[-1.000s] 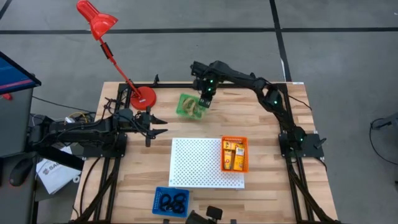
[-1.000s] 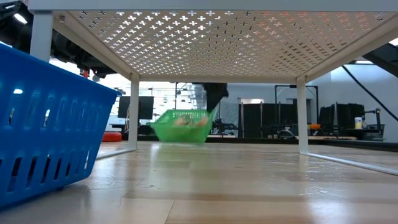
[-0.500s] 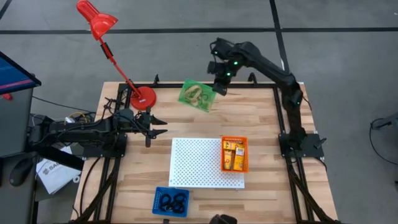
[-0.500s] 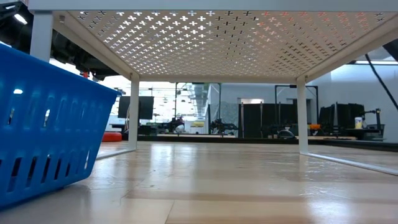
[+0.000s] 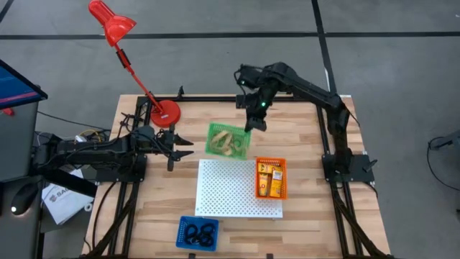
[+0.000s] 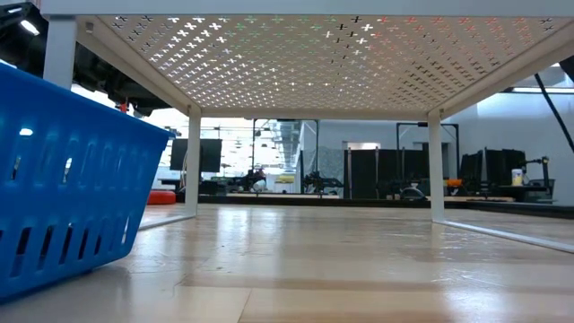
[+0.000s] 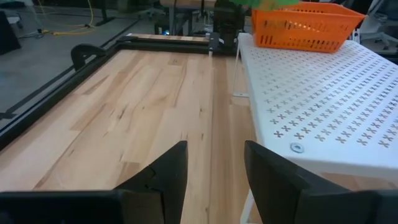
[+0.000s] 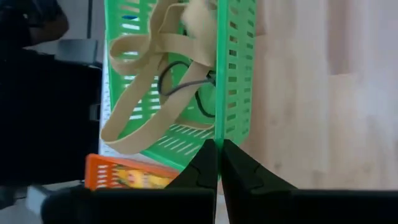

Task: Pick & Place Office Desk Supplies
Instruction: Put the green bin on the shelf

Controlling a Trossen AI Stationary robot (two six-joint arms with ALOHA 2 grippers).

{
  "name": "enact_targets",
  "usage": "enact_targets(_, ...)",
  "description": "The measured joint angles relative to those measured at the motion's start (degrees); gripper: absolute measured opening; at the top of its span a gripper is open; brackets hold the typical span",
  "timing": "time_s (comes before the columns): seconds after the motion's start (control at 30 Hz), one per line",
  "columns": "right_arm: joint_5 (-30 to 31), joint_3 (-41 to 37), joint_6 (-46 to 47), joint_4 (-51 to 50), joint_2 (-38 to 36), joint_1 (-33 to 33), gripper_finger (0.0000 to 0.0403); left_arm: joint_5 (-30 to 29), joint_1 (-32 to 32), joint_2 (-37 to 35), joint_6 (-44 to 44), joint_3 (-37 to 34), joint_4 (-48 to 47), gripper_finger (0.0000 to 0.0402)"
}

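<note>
right gripper (image 5: 256, 124) pinched on green tray (image 5: 228, 139) wall, carrying bands (image 8: 152, 93) toward board (image 5: 230, 188) far edge | left gripper (image 5: 181, 142) part-open, empty, idle at bench left edge

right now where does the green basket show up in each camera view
high view: green basket mid-table, just behind the white perforated board, held by the right gripper at its rim.
low view: not in it.
left wrist view: only a green sliver above the orange basket.
right wrist view: fills the centre, rubber bands inside.
shared landmark: the orange basket.
</note>
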Motion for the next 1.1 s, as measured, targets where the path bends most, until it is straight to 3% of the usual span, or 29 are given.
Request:
enact_targets(0.17,-5.1,0.0,5.3,0.0,0.0,4.1,0.0,0.0,-1.9,0.0,0.0,0.0,-0.1,0.0149)
enact_targets(0.33,-6.5,-0.3,9.2,0.0,0.5,8.3,0.0,0.0,-4.0,0.0,0.0,0.0,-0.2,0.0149)
enact_targets(0.6,-8.3,-8.1,10.7,5.6,0.6,14.2,0.0,0.0,-6.9,0.0,0.0,0.0,-0.3,0.0149)
enact_targets(1.1,-10.7,-15.5,11.0,12.2,0.6,9.9,0.0,-0.5,-10.7,0.0,-1.0,0.0,-0.2,0.0149)
